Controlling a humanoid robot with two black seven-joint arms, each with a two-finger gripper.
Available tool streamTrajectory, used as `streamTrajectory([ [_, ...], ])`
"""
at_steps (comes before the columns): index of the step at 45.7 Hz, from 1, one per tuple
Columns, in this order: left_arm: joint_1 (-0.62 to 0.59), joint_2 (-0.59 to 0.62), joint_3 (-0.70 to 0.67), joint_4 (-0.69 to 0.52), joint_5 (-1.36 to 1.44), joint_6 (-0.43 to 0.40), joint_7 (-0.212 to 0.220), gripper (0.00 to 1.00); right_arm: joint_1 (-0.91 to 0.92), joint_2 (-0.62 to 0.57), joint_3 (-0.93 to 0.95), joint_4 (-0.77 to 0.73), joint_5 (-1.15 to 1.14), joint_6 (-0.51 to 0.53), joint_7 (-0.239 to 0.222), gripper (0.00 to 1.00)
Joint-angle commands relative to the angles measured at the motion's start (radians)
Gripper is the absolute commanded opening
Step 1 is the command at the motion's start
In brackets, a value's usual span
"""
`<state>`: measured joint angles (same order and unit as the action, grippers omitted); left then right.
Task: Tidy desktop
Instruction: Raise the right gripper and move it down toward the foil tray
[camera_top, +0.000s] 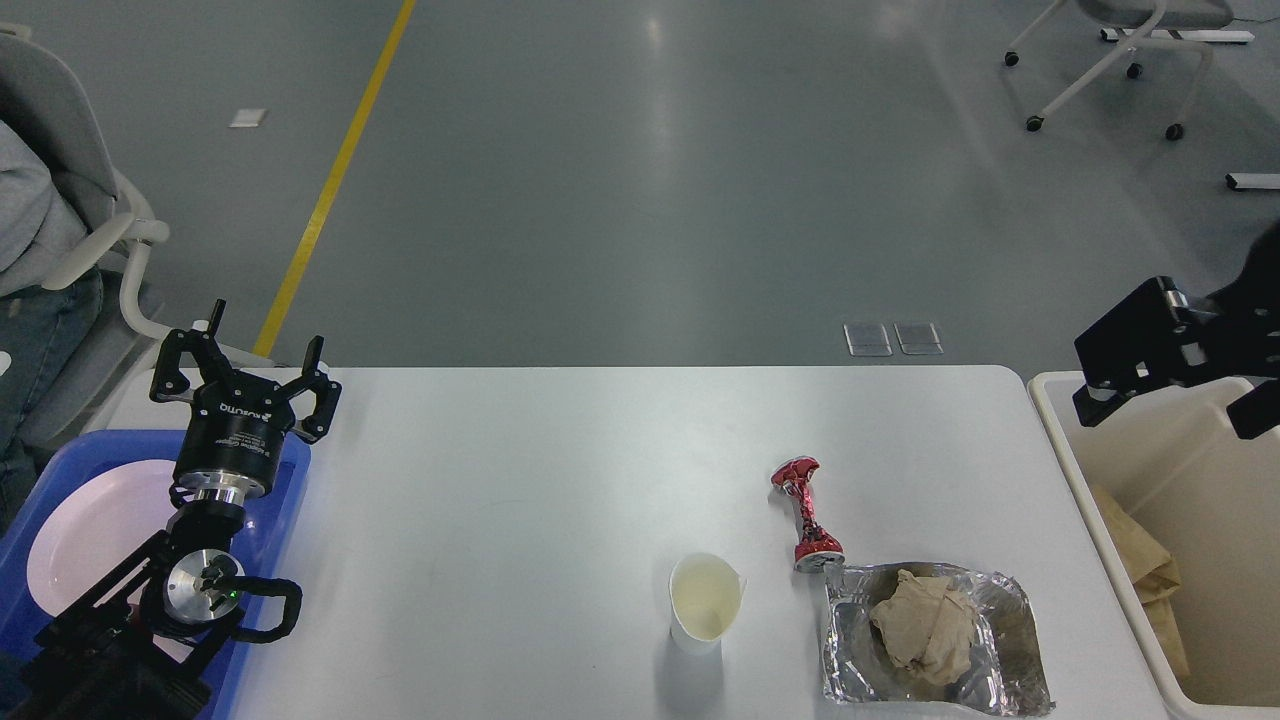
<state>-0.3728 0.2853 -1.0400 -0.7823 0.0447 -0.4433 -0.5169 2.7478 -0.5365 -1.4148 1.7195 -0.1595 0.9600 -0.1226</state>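
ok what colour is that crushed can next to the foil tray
Shiny red with silver ends; the crushed can shows in the head view.

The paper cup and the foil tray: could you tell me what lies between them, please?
In the head view, only bare desktop separates the cup from the tray; the crushed red can sits behind that gap, touching the tray's corner.

The desktop (520, 470) lies bare and open from the left gripper (245, 375) rightward across its middle and far strip. That gripper's 2 fingers stand spread, nothing between them; below its jaws sit a blue tray (290, 470) and a white plate (90, 530). Toward the near right, 3 obstacles cluster: a paper cup (705, 600), a crushed red can (808, 510) touching a foil sheet (990, 600) that bears crumpled paper (925, 625). The right gripper (1165, 385) hangs over the cream bin (1060, 420), jaws parted, free air beneath.
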Motion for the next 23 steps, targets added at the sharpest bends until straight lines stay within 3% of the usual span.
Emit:
streamTrajectory([
  [1,0.000,0.000,0.000,0.000,0.000,0.000,0.000,0.96,-0.077,-0.091,0.005,0.000,-0.070,0.000,-0.002,0.97],
  [6,0.000,0.000,0.000,0.000,0.000,0.000,0.000,0.96,-0.193,-0.190,0.019,-0.007,-0.176,-0.013,-0.002,0.96],
  [14,0.000,0.000,0.000,0.000,0.000,0.000,0.000,0.96,-0.446,-0.322,0.161,-0.014,-0.300,-0.156,-0.002,0.96],
  [23,0.000,0.000,0.000,0.000,0.000,0.000,0.000,0.96,-0.796,-0.326,0.267,-0.034,-0.429,-0.521,-0.002,0.92],
])
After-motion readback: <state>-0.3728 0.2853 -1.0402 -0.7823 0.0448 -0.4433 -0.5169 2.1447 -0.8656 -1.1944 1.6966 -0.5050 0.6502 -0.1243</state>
